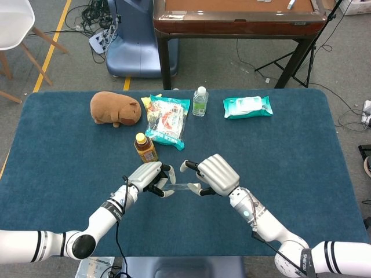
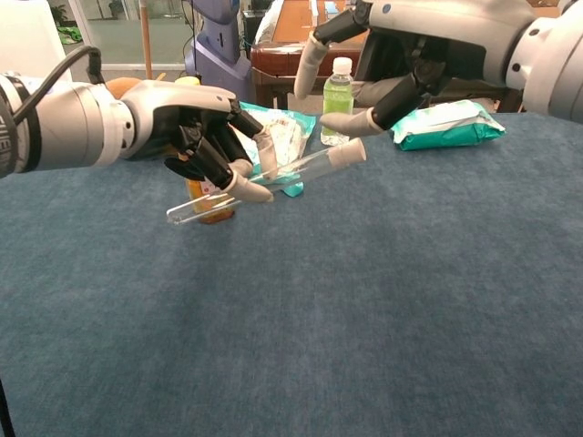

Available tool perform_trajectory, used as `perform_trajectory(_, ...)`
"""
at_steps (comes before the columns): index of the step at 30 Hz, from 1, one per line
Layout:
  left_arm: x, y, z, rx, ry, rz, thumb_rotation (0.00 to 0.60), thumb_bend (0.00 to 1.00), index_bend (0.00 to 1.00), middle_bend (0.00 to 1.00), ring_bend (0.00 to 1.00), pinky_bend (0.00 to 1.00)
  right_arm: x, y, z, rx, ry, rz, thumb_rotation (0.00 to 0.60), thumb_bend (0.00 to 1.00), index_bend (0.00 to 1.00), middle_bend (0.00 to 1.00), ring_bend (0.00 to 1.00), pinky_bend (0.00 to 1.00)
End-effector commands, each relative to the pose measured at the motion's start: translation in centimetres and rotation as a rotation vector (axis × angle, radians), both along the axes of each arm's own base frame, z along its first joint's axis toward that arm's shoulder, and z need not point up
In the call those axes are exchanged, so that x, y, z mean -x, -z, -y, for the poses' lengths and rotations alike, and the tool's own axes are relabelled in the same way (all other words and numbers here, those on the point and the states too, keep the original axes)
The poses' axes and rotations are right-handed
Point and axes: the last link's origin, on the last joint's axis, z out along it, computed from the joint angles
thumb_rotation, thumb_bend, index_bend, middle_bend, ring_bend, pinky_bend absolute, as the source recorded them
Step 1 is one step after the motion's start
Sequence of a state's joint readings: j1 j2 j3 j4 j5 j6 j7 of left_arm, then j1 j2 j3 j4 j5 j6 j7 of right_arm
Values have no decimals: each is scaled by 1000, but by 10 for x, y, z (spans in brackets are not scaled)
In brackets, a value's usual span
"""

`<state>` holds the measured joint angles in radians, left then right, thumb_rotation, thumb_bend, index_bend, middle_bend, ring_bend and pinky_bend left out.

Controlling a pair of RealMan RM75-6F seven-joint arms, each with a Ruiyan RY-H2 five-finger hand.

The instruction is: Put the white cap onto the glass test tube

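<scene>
My left hand (image 2: 196, 132) (image 1: 148, 176) grips the glass test tube (image 2: 291, 170) near its middle, above the blue table. The tube lies almost level, its closed end pointing left. The white cap (image 2: 348, 152) sits on the tube's right end. Just above and beyond the cap hovers my right hand (image 2: 383, 68) (image 1: 215, 174). Its fingers are spread and hold nothing, with the thumb a little clear of the cap. In the head view the tube (image 1: 181, 186) shows as a thin clear bar between the two hands.
Behind the hands stand a small yellow-capped bottle (image 1: 145, 147), a snack bag (image 1: 167, 119), a green water bottle (image 1: 200, 101), a teal wipes packet (image 1: 247, 105) and a brown plush toy (image 1: 116, 108). A wooden table (image 1: 237, 20) stands beyond the far edge.
</scene>
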<state>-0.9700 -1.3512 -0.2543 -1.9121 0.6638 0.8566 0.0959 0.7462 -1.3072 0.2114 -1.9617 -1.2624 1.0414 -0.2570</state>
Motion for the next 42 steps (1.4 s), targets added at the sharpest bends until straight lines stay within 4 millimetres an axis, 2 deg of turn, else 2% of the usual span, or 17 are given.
perform_trajectory(1,1,0,0,-2,2,-3,600,257,617,878,928,1000,-1,-3,0,6,0,14,600,359,335,1000,1000,1000)
perform_trajectory(8,20,2,-6,-78,35,-118,600,257,617,878,928,1000,6,-32,-6,87,-17,32,600,358,319,1000,1000,1000)
perform_trajectory(15,43,11,-13,-192,74,-284,600,258,617,878,928,1000,30,-65,-8,175,28,-3,600,358,319,1000,1000,1000)
perform_trajectory(19,52,23,-13,-232,84,-361,600,257,617,878,928,1000,42,-80,-8,207,54,-11,600,358,319,1000,1000,1000)
perform_trajectory(31,56,69,-15,-267,124,-504,600,257,617,878,928,1000,57,-102,-15,256,77,-20,600,358,319,1000,1000,1000)
perform_trajectory(38,56,85,-17,-261,130,-535,600,257,613,878,927,1000,62,-105,-16,265,92,-21,600,358,319,1000,1000,1000)
perform_trajectory(42,58,89,-17,-242,135,-564,600,257,540,872,918,1000,64,-105,-15,262,100,-20,600,358,319,1000,1000,1000)
